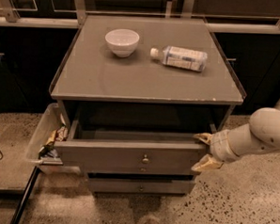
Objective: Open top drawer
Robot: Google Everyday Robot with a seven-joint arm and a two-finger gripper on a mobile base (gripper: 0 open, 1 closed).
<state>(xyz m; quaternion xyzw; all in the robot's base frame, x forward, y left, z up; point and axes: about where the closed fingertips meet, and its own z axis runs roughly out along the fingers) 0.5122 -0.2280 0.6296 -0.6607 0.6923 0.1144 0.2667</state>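
The top drawer is pulled partly out of the grey cabinet. Its flat front carries a small round metal knob, and its grey inside shows behind the front. My gripper, on a white arm coming in from the right, is at the right end of the drawer front. Its fingers are spread apart: one fingertip is at the top rim and the other is lower, in front of the panel's right edge. It holds nothing.
A white bowl and a plastic bottle lying on its side are on the cabinet top. A lower drawer front sits below. A clear bin with snack packets hangs at the cabinet's left side. Dark cupboards stand behind.
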